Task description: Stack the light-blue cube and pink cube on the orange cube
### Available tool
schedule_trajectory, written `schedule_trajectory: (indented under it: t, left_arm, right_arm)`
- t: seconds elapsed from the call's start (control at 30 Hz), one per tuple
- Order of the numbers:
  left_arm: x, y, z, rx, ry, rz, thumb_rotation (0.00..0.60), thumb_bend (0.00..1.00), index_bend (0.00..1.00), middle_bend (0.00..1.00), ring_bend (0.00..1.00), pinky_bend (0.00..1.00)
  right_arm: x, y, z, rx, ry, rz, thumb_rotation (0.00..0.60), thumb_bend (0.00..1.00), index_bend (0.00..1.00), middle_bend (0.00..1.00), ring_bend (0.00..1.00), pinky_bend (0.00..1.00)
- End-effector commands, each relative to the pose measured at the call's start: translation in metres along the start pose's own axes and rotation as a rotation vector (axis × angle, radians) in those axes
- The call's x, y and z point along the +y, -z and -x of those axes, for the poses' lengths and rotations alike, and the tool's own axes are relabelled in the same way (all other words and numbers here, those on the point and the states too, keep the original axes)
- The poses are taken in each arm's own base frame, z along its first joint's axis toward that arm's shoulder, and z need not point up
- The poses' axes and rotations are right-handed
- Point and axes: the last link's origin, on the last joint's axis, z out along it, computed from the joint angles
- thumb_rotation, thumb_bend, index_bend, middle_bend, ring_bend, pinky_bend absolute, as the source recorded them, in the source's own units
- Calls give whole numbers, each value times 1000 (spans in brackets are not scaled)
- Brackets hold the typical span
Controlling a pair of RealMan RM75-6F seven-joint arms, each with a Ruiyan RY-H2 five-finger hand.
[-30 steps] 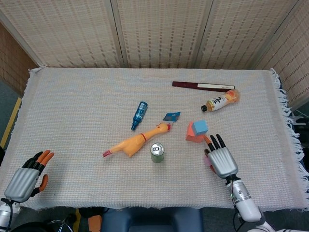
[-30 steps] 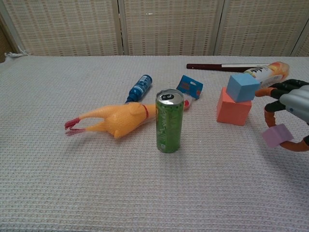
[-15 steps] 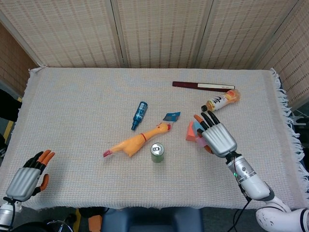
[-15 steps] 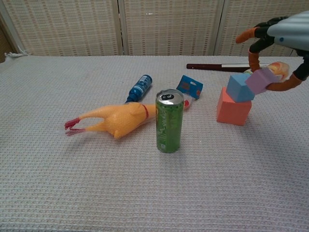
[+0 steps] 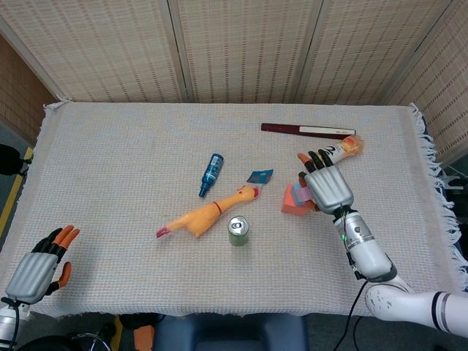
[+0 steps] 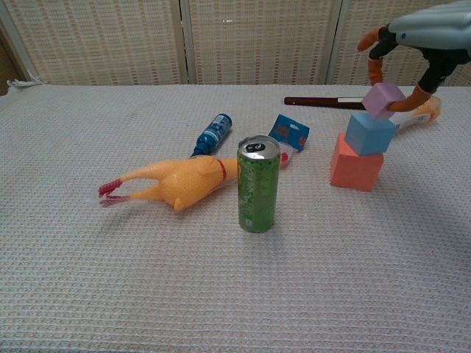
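A right hand [image 6: 423, 33] at the upper right pinches a pink cube [image 6: 383, 99], tilted, just above a light-blue cube [image 6: 370, 133]. The light-blue cube sits on an orange cube [image 6: 356, 168]. On the white woven table [image 6: 221, 287], a green can [image 6: 258, 184] stands upright near the middle. A yellow rubber chicken [image 6: 173, 182] lies to its left, a small blue bottle [image 6: 212, 134] behind it.

Glossy metal can [image 6: 258, 184], rough woven tablecloth [image 6: 110, 279]

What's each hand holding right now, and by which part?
Right hand pinches the pink cube by opposite side faces, above the light-blue cube. Left hand holds nothing.
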Motion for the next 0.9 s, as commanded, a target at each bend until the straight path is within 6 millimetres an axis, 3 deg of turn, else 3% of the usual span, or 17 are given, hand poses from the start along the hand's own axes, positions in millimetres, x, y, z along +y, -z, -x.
schedule_trajectory:
  t: [0.03,0.27,0.9]
  left_arm:
    - [-2,-1,-1,1,3,-6,600,650,0,0,23,174]
    - [-3,-1,-1,-1,5,-13,600,651,0,0,23,173]
    - [-4,-5,1,-12,0,-22,600,651,0,0,23,175]
  right_arm:
    - [-1,-14,-3,-10,-5,11,600,241,568,57,0,50]
    - [0,-27,-3,-35,-2,17,600,242,562,57,0,50]
    - [6,-24,4,-96,49,16,600,257,557,55,0,50]
